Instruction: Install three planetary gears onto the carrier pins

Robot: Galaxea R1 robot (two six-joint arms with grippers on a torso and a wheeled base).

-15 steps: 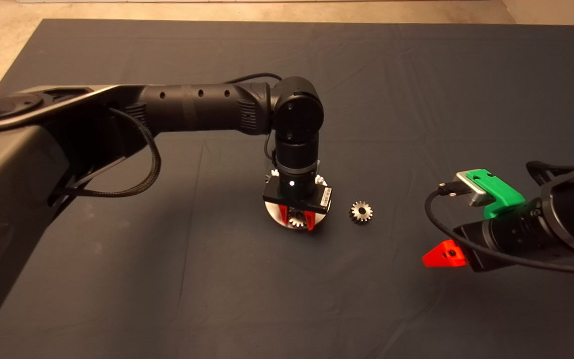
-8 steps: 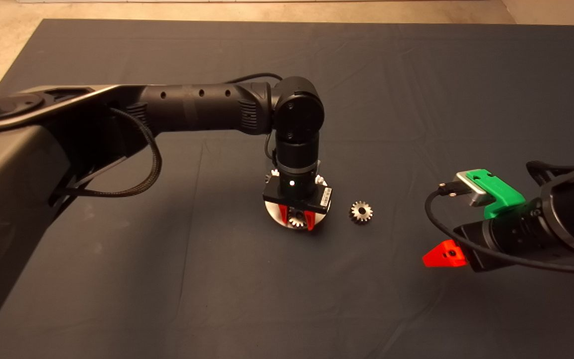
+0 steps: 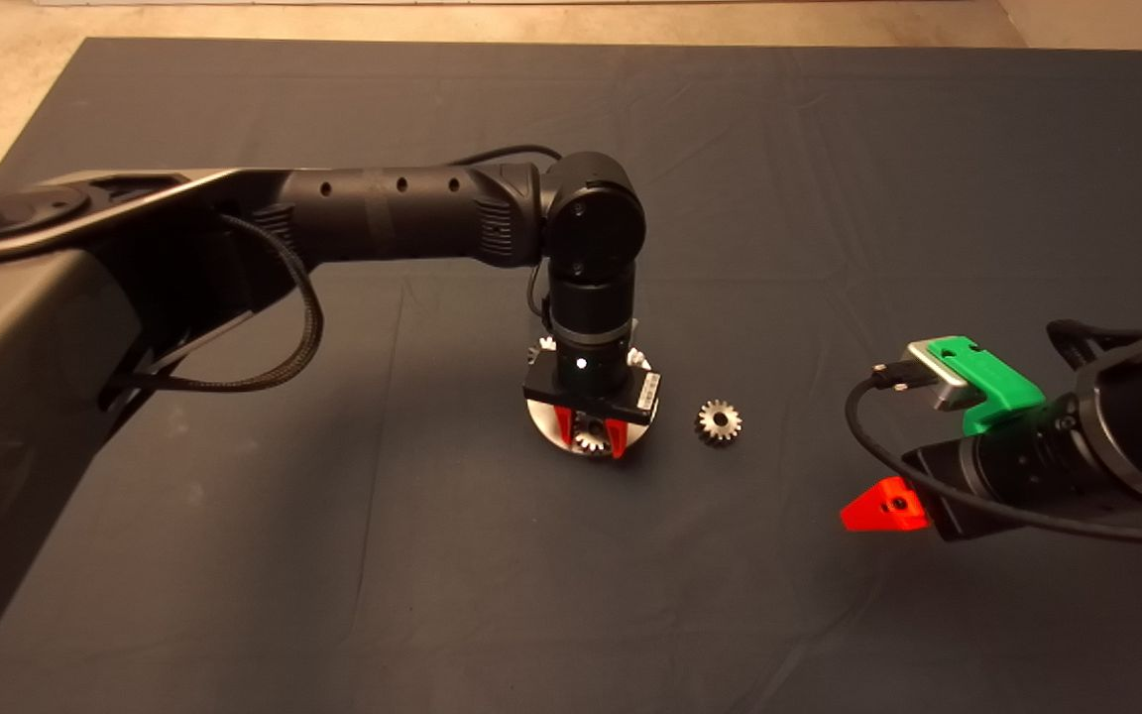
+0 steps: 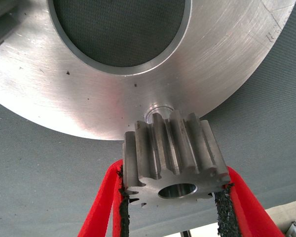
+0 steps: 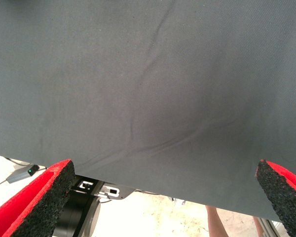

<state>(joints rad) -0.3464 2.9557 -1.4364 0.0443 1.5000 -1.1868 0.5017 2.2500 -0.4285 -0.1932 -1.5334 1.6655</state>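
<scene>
My left gripper (image 3: 591,434) points down at a slant over the silver disc (image 3: 542,426) at mid-mat. It is shut on one planetary gear (image 4: 173,157), held by its teeth between the black pads (image 4: 221,210). The gear hangs tilted just above the disc (image 4: 64,94), with one carrier pin (image 4: 156,114) showing right behind it. The other pins are hidden by the wrist. A second planetary gear (image 3: 719,420) lies flat on the mat to the right of the disc. A third gear is not clearly in view. My right gripper (image 3: 880,508) waits open and empty at the lower right.
The dark mat (image 3: 432,555) spreads on all sides of the disc. The left arm (image 3: 383,213) stretches in from the left above it. The right wrist view shows the mat's edge and part of a person's leg (image 5: 214,222) beyond it.
</scene>
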